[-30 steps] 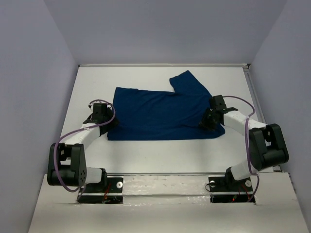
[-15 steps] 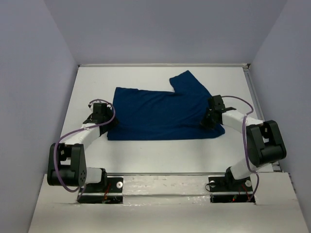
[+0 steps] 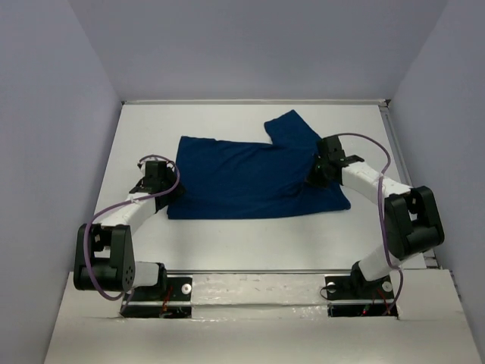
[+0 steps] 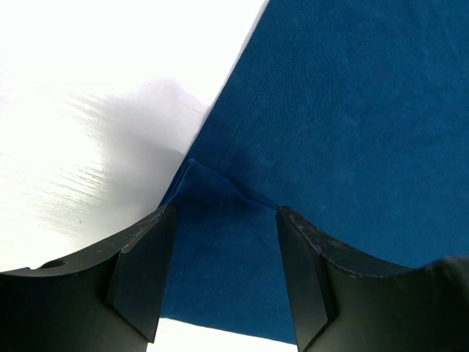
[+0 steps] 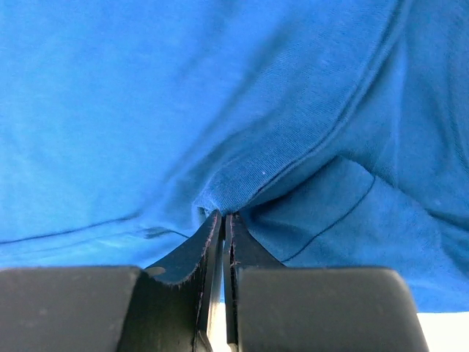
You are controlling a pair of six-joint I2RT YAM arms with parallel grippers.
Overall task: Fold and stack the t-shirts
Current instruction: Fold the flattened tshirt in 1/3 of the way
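Observation:
The dark navy t-shirt lies spread on the white table, one sleeve pointing to the back right; no print shows. My left gripper is open at the shirt's front left corner, and the left wrist view shows its fingers standing either side of a small fold of cloth. My right gripper is shut on a pinched ridge of the t-shirt on its right side, near the sleeve.
A white table with grey walls on three sides. A metal rail runs along the table's right edge. The arm bases stand at the near edge.
My right gripper has moved left and back over the shirt, dragging the pinched cloth with it. The left arm has not moved.

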